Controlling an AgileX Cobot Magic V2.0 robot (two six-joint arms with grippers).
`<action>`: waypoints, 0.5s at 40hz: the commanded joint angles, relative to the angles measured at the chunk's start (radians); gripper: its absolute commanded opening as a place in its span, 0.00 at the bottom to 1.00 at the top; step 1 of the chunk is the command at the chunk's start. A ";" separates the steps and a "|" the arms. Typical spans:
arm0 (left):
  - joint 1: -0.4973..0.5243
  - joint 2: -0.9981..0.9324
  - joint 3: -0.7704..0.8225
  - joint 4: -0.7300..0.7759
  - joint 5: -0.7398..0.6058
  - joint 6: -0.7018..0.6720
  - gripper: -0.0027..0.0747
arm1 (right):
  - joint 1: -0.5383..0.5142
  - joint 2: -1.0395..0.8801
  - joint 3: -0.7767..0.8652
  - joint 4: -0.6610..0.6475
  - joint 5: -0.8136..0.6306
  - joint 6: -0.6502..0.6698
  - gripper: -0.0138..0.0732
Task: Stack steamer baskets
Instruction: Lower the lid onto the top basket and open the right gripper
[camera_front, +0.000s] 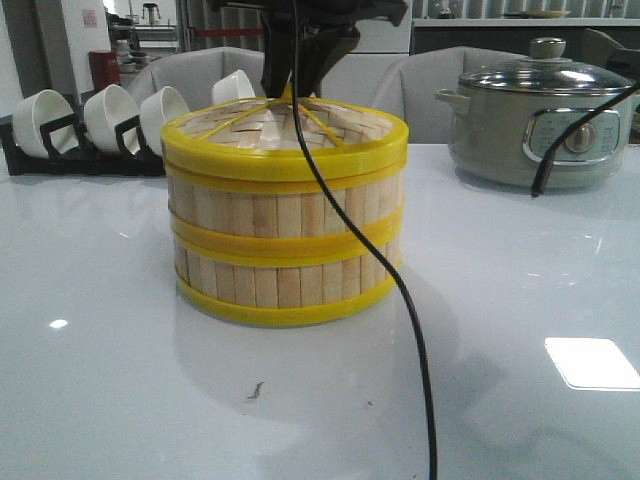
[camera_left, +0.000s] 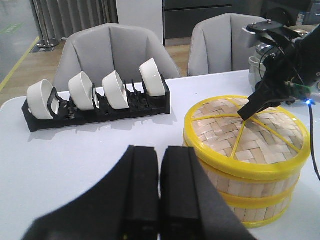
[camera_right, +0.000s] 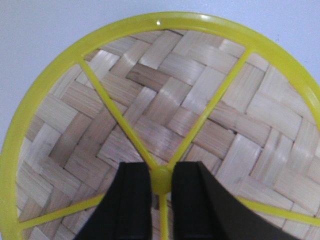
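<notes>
Right hand (camera_right: 161, 185) on lid hub (camera_right: 161, 180)

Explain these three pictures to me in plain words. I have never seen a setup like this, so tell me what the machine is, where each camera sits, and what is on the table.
This is a robot with two arms, each ending in a two-fingered gripper. One picture looks forward over the white table. The other two come from cameras on the wrists, so the black fingers show at the bottom.

In the middle stand two steamer baskets, one stacked on the other, with a woven lid on top. The right gripper is pinching the yellow knob at the lid's centre. The left gripper is held back from the stack, closed and empty.

Behind are a black rack of white bowls and a grey electric pot. The black cable hangs in front of the forward camera.
</notes>
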 joint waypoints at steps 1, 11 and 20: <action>-0.007 0.011 -0.027 0.006 -0.076 -0.011 0.15 | 0.000 -0.056 -0.037 -0.006 -0.062 -0.013 0.22; -0.007 0.011 -0.027 0.006 -0.076 -0.011 0.15 | 0.000 -0.050 -0.037 -0.006 -0.067 -0.013 0.22; -0.007 0.011 -0.027 0.006 -0.076 -0.011 0.15 | 0.000 -0.050 -0.037 -0.006 -0.067 -0.013 0.29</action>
